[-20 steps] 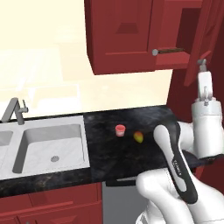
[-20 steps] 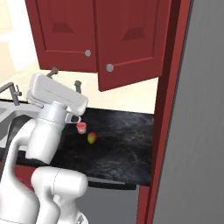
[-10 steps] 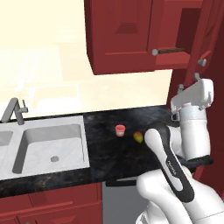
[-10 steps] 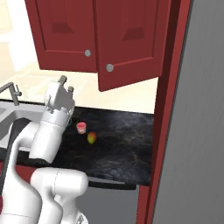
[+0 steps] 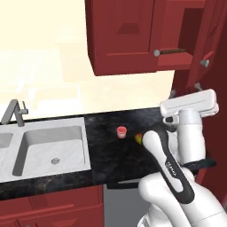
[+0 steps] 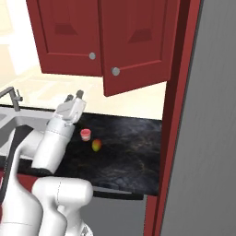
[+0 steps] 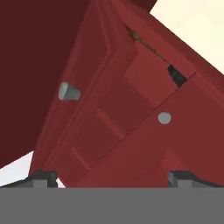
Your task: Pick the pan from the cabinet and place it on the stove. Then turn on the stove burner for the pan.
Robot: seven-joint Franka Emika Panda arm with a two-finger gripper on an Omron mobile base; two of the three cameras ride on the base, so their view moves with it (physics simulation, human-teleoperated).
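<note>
Right base view: the gripper points upward below the cabinet, fingers spread, holding nothing. One cabinet door stands ajar. In the hand view, a dark pan edge shows through the gap.
</note>
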